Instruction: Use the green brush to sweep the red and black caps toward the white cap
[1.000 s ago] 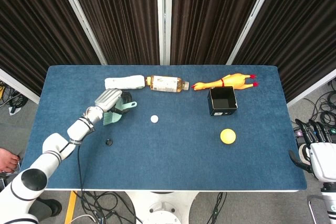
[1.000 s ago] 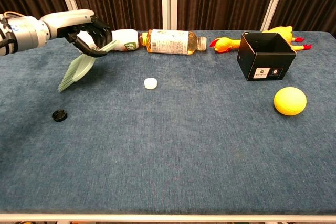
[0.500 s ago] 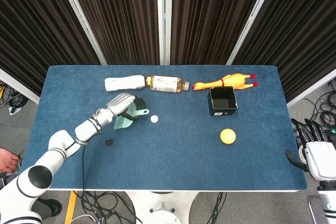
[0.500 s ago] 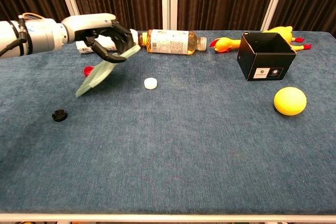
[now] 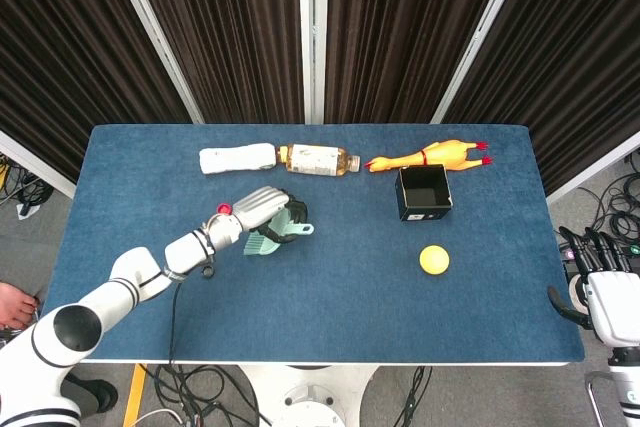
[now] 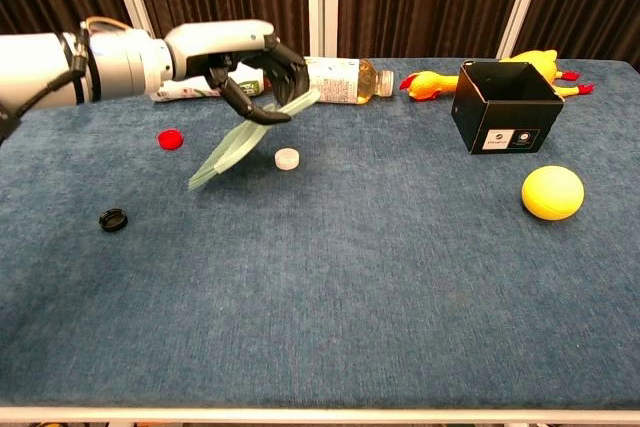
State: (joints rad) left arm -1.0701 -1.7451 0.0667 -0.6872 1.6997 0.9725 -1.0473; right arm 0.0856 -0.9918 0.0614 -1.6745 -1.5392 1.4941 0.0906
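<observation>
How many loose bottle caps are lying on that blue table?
3: the red cap at far left, the black cap nearer the front, and the white cap beside the green brush. None looks hidden.

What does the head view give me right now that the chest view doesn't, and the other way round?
Only the head view shows the right hand, idle off the table's right edge. Only the chest view shows the white cap beside the brush bristles and the whole black cap; from above the left arm covers the white cap and most of the black one. Both show the left hand gripping the green brush, the red cap, the yellow ball and the black box.
</observation>
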